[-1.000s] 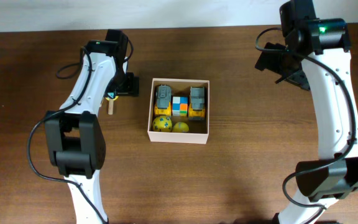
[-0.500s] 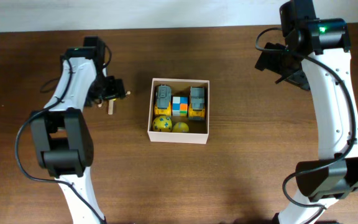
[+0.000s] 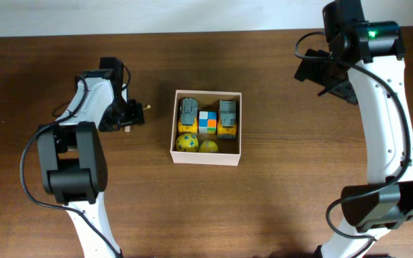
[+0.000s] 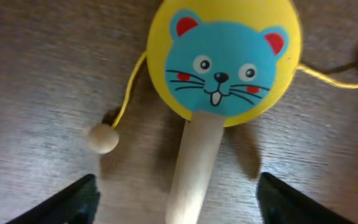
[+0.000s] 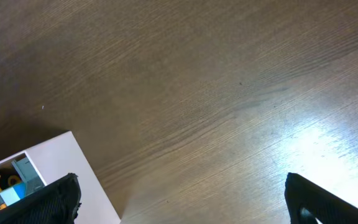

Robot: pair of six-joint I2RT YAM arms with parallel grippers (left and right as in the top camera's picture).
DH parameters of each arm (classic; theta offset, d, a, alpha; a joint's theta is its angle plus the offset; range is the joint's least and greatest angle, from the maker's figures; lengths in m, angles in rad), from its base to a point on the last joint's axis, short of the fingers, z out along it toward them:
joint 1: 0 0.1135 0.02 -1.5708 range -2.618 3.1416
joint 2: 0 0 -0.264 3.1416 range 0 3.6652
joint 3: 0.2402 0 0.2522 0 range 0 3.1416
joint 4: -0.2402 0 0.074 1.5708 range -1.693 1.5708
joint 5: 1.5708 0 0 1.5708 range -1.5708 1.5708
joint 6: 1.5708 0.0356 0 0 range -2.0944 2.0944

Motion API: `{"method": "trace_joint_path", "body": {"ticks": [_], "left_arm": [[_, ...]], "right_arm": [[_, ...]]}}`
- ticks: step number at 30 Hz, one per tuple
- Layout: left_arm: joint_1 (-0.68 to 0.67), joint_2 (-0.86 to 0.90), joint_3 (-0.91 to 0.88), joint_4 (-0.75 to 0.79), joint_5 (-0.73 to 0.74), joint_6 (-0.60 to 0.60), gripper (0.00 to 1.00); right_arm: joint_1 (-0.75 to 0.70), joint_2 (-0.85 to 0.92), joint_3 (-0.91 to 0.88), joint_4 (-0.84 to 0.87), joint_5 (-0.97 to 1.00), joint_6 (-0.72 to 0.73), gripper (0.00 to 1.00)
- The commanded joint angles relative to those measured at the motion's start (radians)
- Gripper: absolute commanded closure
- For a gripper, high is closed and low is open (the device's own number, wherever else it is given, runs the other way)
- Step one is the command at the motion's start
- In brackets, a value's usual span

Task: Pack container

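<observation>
I stood over the table (image 3: 300, 201) and saw the container (image 3: 206, 158) near its middle, a shallow, lidless white cardboard box with a tan floor. Two grey-and-yellow trucks (image 3: 189, 111) sat along its twelve o'clock wall with a coloured cube (image 3: 207, 122) between them. Two yellow balls (image 3: 186, 142) lay toward seven o'clock, and a bare patch of floor showed at five o'clock.

Out at about nine to ten o'clock from the box, close by but apart from it, the left gripper (image 3: 127, 115) hung over a little drum toy (image 4: 222, 59) lying flat on the wood. The toy had a yellow disc with a blue cat face, a pale wooden handle (image 4: 191, 168), and a bead (image 4: 102, 138) on a yellow string at each side. The left gripper's fingers (image 4: 73, 202) stood well spread on either side of the handle and touched nothing. The right gripper (image 5: 182, 202) waited at about two o'clock from the box, well apart, with its jaws wide and empty.

The box looked light and thin-walled to me. I judged a pinch on one rim would bend it, so it was better left where it stood. The toy seemed stiff, light and smooth. Its round head offered no easy purchase, so the handle, taken across its width near the disc, looked the place to grip. The loose beads would likely swing and might catch on the box rim.
</observation>
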Motion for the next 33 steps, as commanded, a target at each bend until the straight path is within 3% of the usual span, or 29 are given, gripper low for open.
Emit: {"method": "trace_joint_path", "body": {"ticks": [1,8,20,28,33], "left_arm": [[0.002,-0.019,-0.035,0.026,0.011,0.025,0.25],[0.002,-0.017,-0.069,0.087,0.011,0.025,0.44],[0.002,-0.011,-0.151,0.234,0.011,0.025,0.47],[0.002,-0.011,-0.177,0.237,0.011,0.025,0.68],[0.002,-0.011,-0.177,0.233,0.011,0.025,0.74]], "right_arm": [[-0.006,-0.008,0.006,0.0,0.002,0.012,0.01],[-0.006,-0.008,0.006,0.0,0.002,0.012,0.01],[-0.006,-0.008,0.006,0.0,0.002,0.012,0.01],[-0.006,-0.008,0.006,0.0,0.002,0.012,0.01],[-0.006,-0.008,0.006,0.0,0.002,0.012,0.01]]}}
